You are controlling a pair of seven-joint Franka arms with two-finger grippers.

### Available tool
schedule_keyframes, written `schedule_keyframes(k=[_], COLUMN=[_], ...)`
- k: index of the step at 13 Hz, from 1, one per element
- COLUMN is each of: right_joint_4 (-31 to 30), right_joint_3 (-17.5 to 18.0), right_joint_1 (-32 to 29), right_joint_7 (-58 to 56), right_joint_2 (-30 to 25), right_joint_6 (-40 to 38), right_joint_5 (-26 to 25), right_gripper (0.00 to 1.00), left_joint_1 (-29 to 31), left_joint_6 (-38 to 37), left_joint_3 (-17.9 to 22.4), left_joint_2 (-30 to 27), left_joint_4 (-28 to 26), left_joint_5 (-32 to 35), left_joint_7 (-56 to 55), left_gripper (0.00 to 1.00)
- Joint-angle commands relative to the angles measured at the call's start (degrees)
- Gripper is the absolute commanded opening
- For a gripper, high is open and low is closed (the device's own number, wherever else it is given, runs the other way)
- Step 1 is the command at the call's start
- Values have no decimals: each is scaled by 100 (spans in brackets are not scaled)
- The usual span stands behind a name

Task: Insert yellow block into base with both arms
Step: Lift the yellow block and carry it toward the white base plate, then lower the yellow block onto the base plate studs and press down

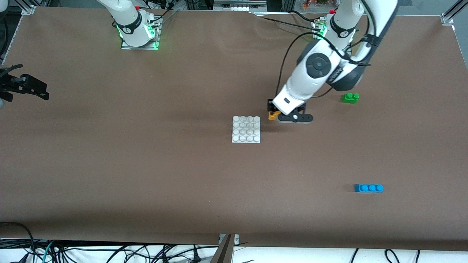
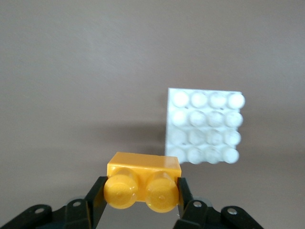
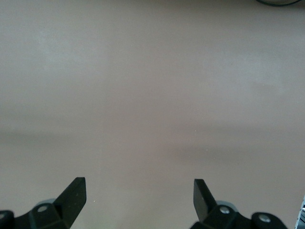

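A: Where is the yellow block [image 2: 143,183]?

B: Pinched in my left end effector [image 2: 142,194], a finger [image 2: 95,200] pressed on each side, studs facing the wrist camera. It hangs just above the table [image 1: 146,164], close beside the base [image 1: 246,129], toward the left arm's end.

A: And your right end effector [image 3: 139,195]?

B: Spread wide over bare table at the right arm's end, waiting.

A: Other bricks?

B: A green brick [image 1: 350,97] near the left arm, and a blue brick [image 1: 369,188] nearer the front camera.

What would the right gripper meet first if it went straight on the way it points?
Only bare table, as far as its wrist view shows. The right gripper is open, with nothing between or ahead of its fingers; depth is unclear.
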Motion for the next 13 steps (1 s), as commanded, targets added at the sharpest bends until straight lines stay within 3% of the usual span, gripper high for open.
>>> schedule_keyframes(k=[1,4,7,13], right_joint_4=[-81,-81,-81,-81], right_joint_3=[2,2,2,2], right_joint_1=[13,13,13,13], right_joint_7=[-18,-18,-18,-18], right_joint_2=[-60,-60,-60,-60], right_joint_6=[55,55,55,63], right_joint_5=[-92,-92,-92,-92], right_gripper=[100,100,100,100], left_joint_1=[-718,-1343,-1678,-1916], left_joint_6=[-119,-136,-136,-136], left_joint_3=[537,1013,1066,1075], left_joint_2=[423,1020,1487,1698], left_joint_4=[520,1231,1645,1699], left_joint_5=[-74,136,479,883], left_joint_7=[-304,-532,-1129,-1692], left_gripper=[0,0,0,0])
